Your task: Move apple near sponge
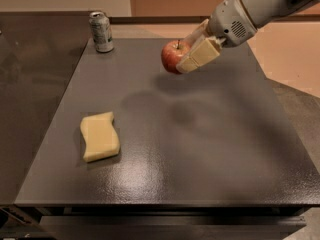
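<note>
The cream two-finger gripper point(186, 54) pinches the small round red apple with yellowish patches point(171, 55) between its fingers. It holds the fruit clear of the dark grey tabletop point(210, 134), toward twelve o'clock from the table's middle. The flat pale yellow wavy-edged sponge point(99, 136) lies on the table well apart, between seven and eight o'clock from the apple.

To do this carry well, I judge the grip should stay firm while travelling that way. The arm should lower only once near the sponge and set the apple just beside it, not on it (a round fruit may roll on release). The silver drink can point(101, 31), at ten o'clock from the apple, stands off that path.
</note>
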{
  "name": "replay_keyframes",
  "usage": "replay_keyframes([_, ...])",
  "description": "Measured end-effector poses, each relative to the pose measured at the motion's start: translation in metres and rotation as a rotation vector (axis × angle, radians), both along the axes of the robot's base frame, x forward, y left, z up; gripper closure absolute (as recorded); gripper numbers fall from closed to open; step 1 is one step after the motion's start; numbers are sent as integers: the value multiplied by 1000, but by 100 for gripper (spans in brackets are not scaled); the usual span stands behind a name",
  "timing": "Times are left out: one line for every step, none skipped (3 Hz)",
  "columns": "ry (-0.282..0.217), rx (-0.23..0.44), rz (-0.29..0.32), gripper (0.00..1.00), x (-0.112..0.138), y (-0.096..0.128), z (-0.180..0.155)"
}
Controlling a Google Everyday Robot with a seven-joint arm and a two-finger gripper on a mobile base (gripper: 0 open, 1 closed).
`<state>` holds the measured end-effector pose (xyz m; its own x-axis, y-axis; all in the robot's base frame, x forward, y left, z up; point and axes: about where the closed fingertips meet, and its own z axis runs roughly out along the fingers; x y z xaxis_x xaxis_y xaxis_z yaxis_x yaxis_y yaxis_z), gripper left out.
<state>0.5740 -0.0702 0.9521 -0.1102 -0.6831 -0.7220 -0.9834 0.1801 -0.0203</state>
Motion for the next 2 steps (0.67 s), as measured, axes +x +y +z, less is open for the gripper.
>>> replay_keyframes([-9, 12, 106, 100, -38, 27, -7])
replay_keyframes([0, 12, 167, 100, -57, 50, -22])
